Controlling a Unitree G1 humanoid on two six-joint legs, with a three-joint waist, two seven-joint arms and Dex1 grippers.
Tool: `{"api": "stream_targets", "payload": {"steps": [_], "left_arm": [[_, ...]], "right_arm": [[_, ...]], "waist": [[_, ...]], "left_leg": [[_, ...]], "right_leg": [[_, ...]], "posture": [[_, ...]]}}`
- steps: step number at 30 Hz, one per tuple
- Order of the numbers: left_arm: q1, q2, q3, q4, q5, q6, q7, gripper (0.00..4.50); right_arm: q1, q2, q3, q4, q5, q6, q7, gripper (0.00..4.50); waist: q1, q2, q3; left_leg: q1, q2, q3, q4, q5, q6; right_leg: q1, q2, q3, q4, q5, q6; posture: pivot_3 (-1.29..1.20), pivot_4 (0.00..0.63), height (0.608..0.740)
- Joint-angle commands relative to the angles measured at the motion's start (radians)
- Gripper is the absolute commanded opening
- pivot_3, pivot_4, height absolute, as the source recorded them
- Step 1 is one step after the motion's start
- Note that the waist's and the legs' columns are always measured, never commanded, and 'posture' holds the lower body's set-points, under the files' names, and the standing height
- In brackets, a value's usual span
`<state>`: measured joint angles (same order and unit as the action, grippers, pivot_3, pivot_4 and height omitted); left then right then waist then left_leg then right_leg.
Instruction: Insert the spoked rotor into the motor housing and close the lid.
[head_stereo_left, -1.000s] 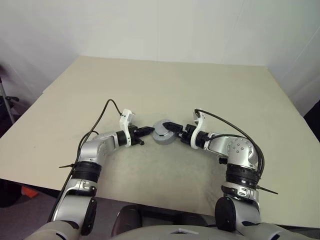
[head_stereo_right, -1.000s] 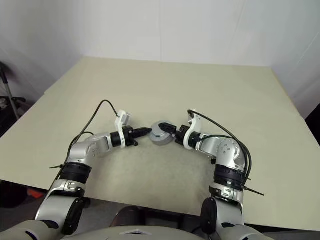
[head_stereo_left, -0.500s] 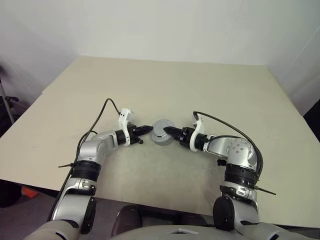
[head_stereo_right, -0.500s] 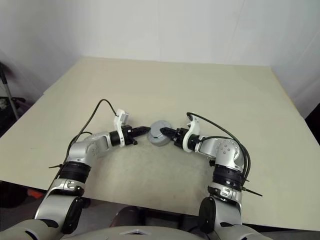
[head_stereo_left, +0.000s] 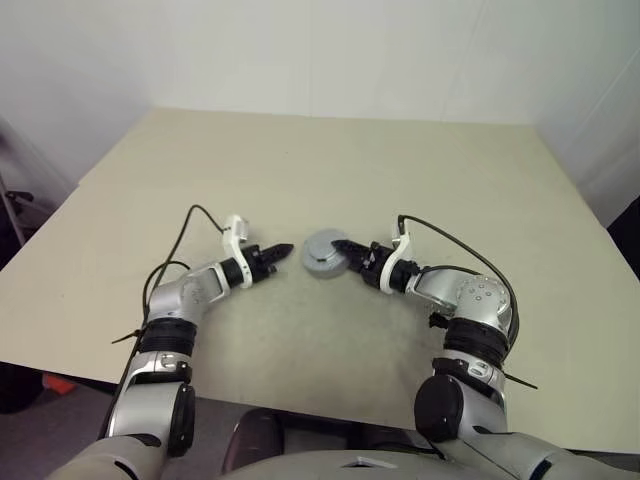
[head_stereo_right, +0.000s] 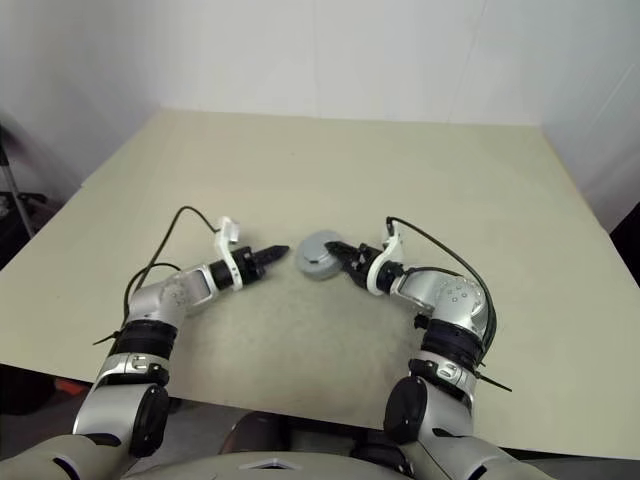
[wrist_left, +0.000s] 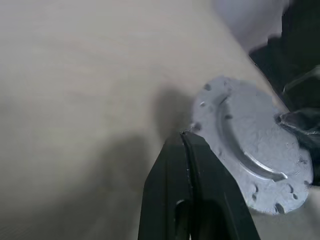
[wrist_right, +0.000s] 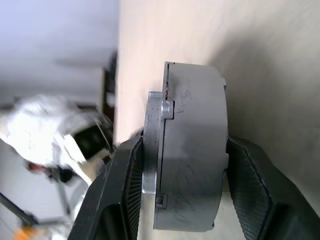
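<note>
The motor housing (head_stereo_left: 322, 254) sits in the middle of the table as a closed grey round block, with the dull grey lid (wrist_left: 250, 150) seated on top. My right gripper (head_stereo_left: 346, 251) is shut on it from the right. In the right wrist view its black fingers (wrist_right: 248, 192) press on both sides of the housing (wrist_right: 195, 150) and the lid (wrist_right: 153, 145). My left gripper (head_stereo_left: 285, 248) is shut and empty, its tip (wrist_left: 185, 138) a short gap from the lid's edge. The spoked rotor is hidden.
The beige table (head_stereo_left: 330, 160) stretches wide beyond and to both sides of the housing. Its front edge runs close under my elbows. A white wall stands behind the far edge.
My right gripper has gone from open around the housing to shut on it. The left gripper has drawn back leftward, off the housing's rim, and rolled a little.
</note>
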<state>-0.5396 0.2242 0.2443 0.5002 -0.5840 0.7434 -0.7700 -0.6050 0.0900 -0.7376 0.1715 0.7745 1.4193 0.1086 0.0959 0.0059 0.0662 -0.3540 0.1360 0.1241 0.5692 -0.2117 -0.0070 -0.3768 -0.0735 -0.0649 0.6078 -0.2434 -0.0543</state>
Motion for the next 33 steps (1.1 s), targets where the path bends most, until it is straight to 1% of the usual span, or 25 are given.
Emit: {"api": "stream_targets", "payload": {"steps": [1,3,6,7,10,11,14,17,20,24,33], "left_arm": [[-0.036,0.014,0.114,-0.001,-0.12,0.094,0.027,0.0],[-0.033,0.016,0.161,-0.012,-0.177,0.144,0.028,0.0],[-0.033,0.009,0.269,-0.017,-0.291,0.216,0.071,0.62],[-0.031,0.006,0.295,-0.023,-0.324,0.238,0.084,0.91],[-0.032,-0.022,0.364,-0.064,-0.442,0.321,0.144,1.99],[-0.031,-0.038,0.375,-0.091,-0.479,0.349,0.167,2.22],[-0.032,-0.089,0.404,-0.153,-0.574,0.402,0.259,3.26],[-0.045,-0.112,0.418,-0.136,-0.652,0.465,0.35,4.24],[-0.048,-0.133,0.416,-0.13,-0.705,0.495,0.406,4.24],[-0.037,-0.148,0.406,-0.136,-0.738,0.495,0.447,4.24],[-0.008,-0.152,0.386,-0.129,-0.744,0.481,0.464,4.24]], "right_arm": [[-0.08,0.031,-0.071,-0.023,0.126,-0.017,-0.033,2.06],[-0.101,0.047,-0.088,-0.028,0.161,-0.02,-0.059,2.06],[-0.127,0.066,-0.082,-0.034,0.215,-0.022,-0.088,2.06],[-0.132,0.069,-0.076,-0.035,0.233,-0.02,-0.096,2.06],[-0.141,0.06,-0.023,-0.034,0.254,0.003,-0.108,2.06],[-0.14,0.054,0.0,-0.033,0.25,0.014,-0.11,2.06],[-0.141,0.041,0.04,-0.022,0.259,0.038,-0.1,2.06],[-0.153,0.035,0.069,-0.024,0.281,0.056,-0.092,2.06],[-0.157,0.036,0.09,-0.024,0.292,0.07,-0.092,2.06],[-0.16,0.04,0.101,-0.026,0.304,0.083,-0.092,2.06],[-0.173,0.034,0.093,-0.031,0.34,0.085,-0.103,2.06]], "waist": [[0.0,0.0,0.0],[-0.002,0.0,0.0],[-0.001,0.0,0.0],[-0.001,0.0,0.0],[0.0,0.0,0.0],[0.001,0.0,0.0],[0.002,0.0,0.0],[0.003,0.0,0.0],[0.003,0.0,0.0],[0.004,0.0,0.0],[0.004,0.0,0.0]], "left_leg": [[0.0,0.0,0.0,0.0,0.0,0.001],[0.0,0.0,0.0,0.0,0.0,0.002],[-0.001,0.0,0.0,0.0,0.0,0.005],[-0.002,0.0,0.0,0.0,0.0,0.005],[-0.006,0.0,0.0,0.001,0.0,0.006],[-0.007,0.001,0.0,0.002,0.0,0.006],[-0.01,0.001,-0.001,0.004,0.0,0.006],[-0.011,0.002,-0.001,0.006,0.0,0.006],[-0.012,0.002,-0.001,0.007,-0.001,0.005],[-0.012,0.002,-0.001,0.008,-0.002,0.003],[-0.013,0.001,-0.002,0.01,-0.002,0.003]], "right_leg": [[0.0,0.0,0.0,0.0,0.0,0.0],[-0.001,0.0,0.0,0.0,0.0,0.0],[-0.001,0.0,-0.001,-0.001,-0.001,-0.001],[-0.002,0.0,-0.001,-0.001,-0.001,-0.001],[-0.006,0.0,-0.002,0.0,-0.001,-0.001],[-0.007,0.0,-0.002,0.0,-0.001,-0.001],[-0.007,0.0,-0.003,0.0,0.0,-0.001],[-0.007,0.0,-0.004,0.0,0.0,-0.001],[-0.007,0.0,-0.004,0.0,0.0,0.0],[-0.007,0.0,-0.004,0.0,0.002,0.002],[-0.007,0.0,-0.004,0.0,0.003,0.005]], "posture": [[0.0,0.0,0.74],[0.0,0.0,0.74],[0.0,0.0,0.74],[0.0,0.0,0.74],[0.0,0.0,0.74],[0.0,0.0,0.74],[0.0,0.0,0.74],[0.0,0.0,0.74],[0.0,0.0,0.74],[0.0,0.0,0.74],[0.0,0.0,0.74]]}}
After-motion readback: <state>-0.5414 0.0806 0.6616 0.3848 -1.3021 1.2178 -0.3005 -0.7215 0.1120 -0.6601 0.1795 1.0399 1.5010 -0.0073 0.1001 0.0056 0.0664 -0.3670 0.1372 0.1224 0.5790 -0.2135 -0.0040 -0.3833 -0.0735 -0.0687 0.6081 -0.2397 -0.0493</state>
